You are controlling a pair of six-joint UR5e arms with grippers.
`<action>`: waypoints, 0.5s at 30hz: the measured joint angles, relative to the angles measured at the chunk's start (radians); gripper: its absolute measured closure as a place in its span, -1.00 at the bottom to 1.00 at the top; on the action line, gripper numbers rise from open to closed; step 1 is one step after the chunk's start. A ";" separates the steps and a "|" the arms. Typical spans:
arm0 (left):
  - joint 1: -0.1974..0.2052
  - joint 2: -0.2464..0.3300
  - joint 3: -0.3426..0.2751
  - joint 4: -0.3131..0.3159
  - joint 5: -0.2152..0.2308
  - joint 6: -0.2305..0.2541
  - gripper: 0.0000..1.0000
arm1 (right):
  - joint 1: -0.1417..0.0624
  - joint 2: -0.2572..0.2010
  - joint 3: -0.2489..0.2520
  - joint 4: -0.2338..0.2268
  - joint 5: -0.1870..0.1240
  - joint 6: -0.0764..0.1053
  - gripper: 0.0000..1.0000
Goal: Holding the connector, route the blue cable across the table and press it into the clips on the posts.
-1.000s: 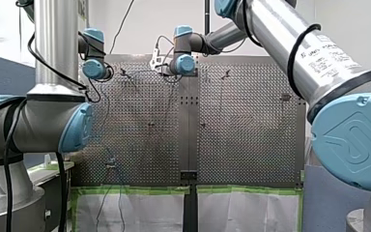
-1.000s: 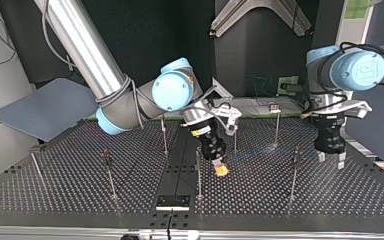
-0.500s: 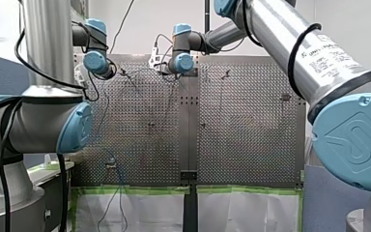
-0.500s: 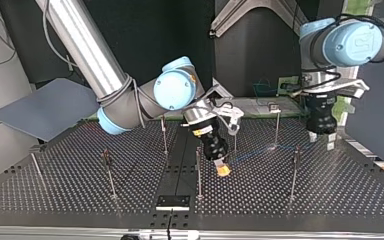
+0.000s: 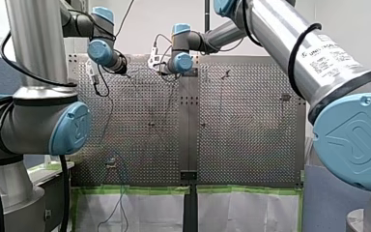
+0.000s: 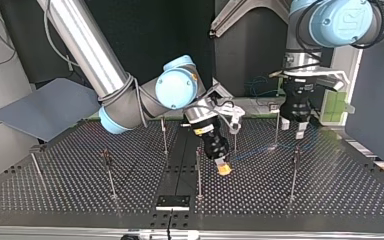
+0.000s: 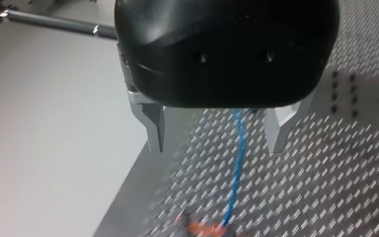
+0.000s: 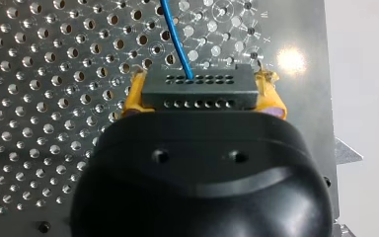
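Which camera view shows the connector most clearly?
The right wrist view: the black connector sits between the yellow pads of my right gripper, blue cable leaving it. The top view shows only the pads; front and left wrist views show no clear connector.

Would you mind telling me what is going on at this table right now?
Two robot arms are routing a blue cable over the perforated table. My right tool is shut on the black connector, held between its yellow pads, low near the table's middle. My left tool is open and hangs above the cable, near a post towards the top view's right. Whether any clip holds the cable, I cannot tell.
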 joint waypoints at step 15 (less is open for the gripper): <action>-0.072 -0.106 0.061 0.000 -0.019 0.020 -1.00 | 0.000 0.000 0.000 -0.001 0.002 0.001 1.00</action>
